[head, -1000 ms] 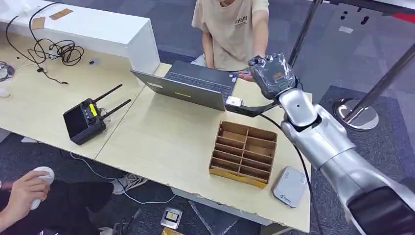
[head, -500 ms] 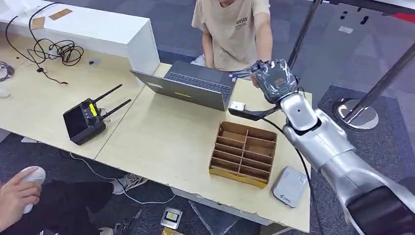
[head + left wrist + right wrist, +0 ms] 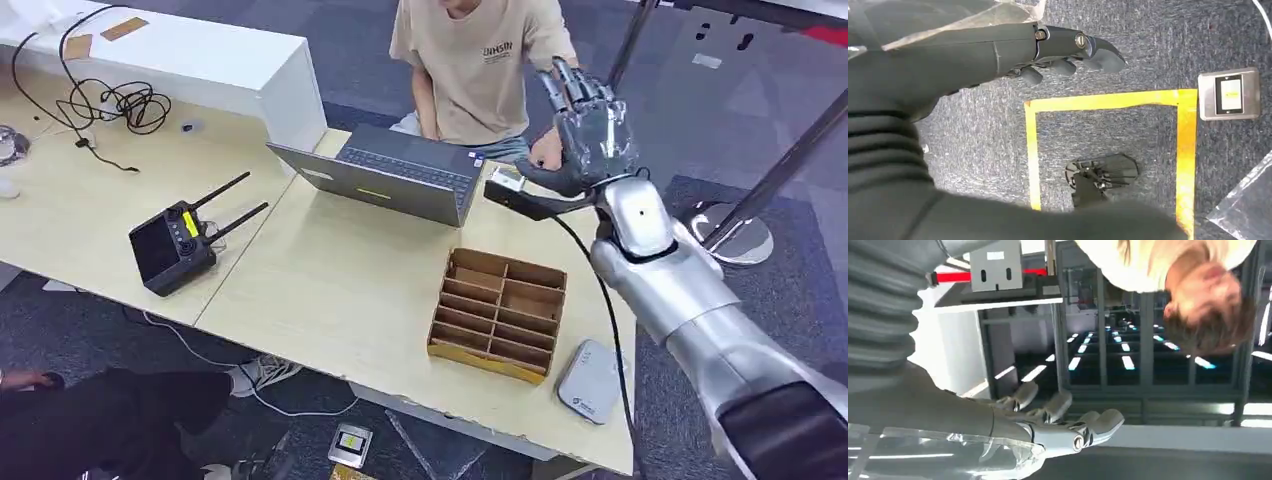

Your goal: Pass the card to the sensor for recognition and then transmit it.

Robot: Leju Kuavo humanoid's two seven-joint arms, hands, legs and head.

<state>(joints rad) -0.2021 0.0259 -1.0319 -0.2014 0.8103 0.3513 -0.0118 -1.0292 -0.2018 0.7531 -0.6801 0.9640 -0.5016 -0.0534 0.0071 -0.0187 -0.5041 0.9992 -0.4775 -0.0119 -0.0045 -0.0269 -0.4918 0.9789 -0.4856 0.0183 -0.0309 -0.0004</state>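
My right hand [image 3: 588, 130] is raised over the table's far right corner, fingers stretched upward and apart, with nothing in it. In the right wrist view its fingers [image 3: 1068, 427] also lie straight and empty, pointing toward the seated person [image 3: 478, 62]. That person's hand [image 3: 545, 152] sits just behind my palm. The grey-white card sensor [image 3: 592, 381] lies flat on the table's near right corner, well below my hand. My left hand [image 3: 1058, 47] hangs over the carpet with its fingers loosely extended and holds nothing.
A cardboard divider box [image 3: 498, 312] stands beside the sensor. An open laptop [image 3: 395, 175] faces the person, and a black remote with antennas [image 3: 175, 245] lies to the left. Cables [image 3: 105, 100] trail across the far left table [image 3: 330, 290]. A stanchion base [image 3: 732, 232] stands at the right.
My right hand has risen and moved slightly to the right, and its fingers have gone from curled to stretched upward. The hand of the person at lower left has dropped out of the picture.
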